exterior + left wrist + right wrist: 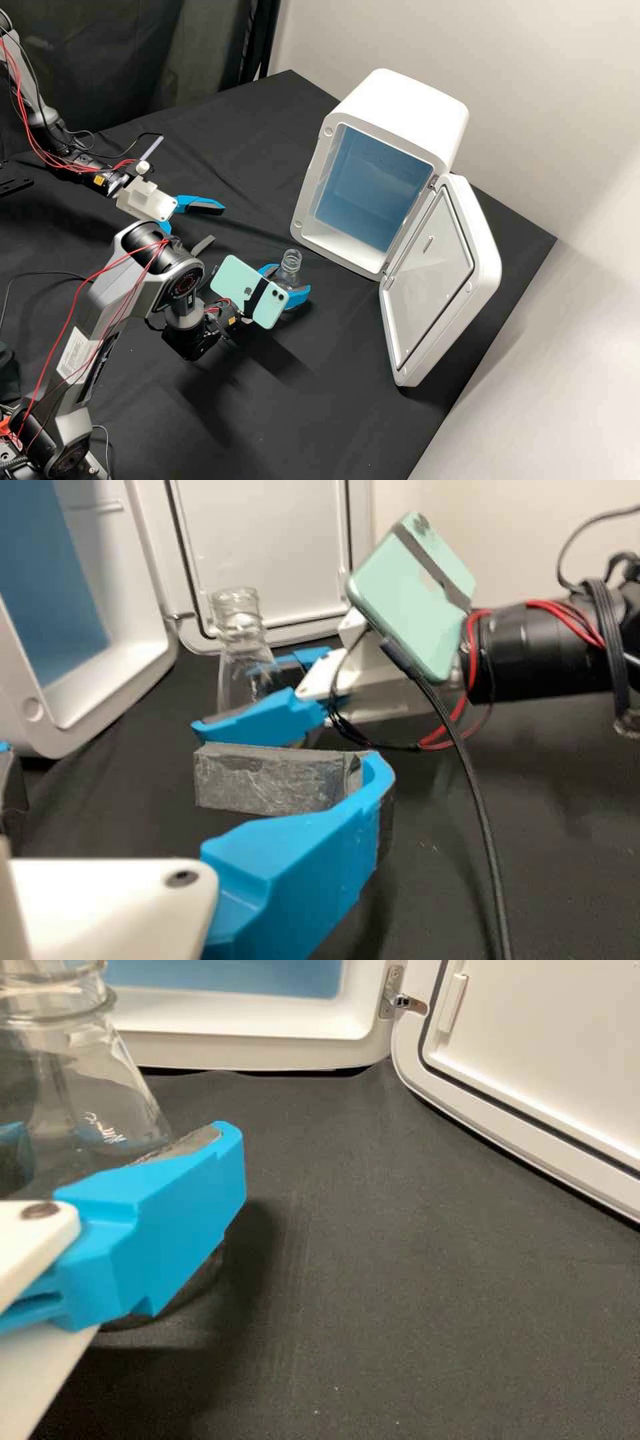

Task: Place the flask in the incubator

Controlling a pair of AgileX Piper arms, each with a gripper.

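Note:
A clear glass flask [291, 261] [240, 650] [80, 1070] stands upright on the black bench, just in front of the incubator. My right gripper [288, 285] [285, 690] [90, 1160] is at bench level around its lower body, one blue finger on each side, shut on it. The white incubator [313, 200] [100, 680] [250, 1040] has a blue inside and stands upright. Its door [433, 267] [260, 550] [540, 1060] hangs wide open to the right. My left gripper [190, 217] [150, 800] is open and holds nothing, behind and to the left of the flask.
A mint-green phone [250, 290] [415, 590] is mounted on the right arm's wrist. Red and black cables run along both arms. The bench's right edge [507, 300] lies just past the open door. Bare black bench lies between the flask and the incubator's opening.

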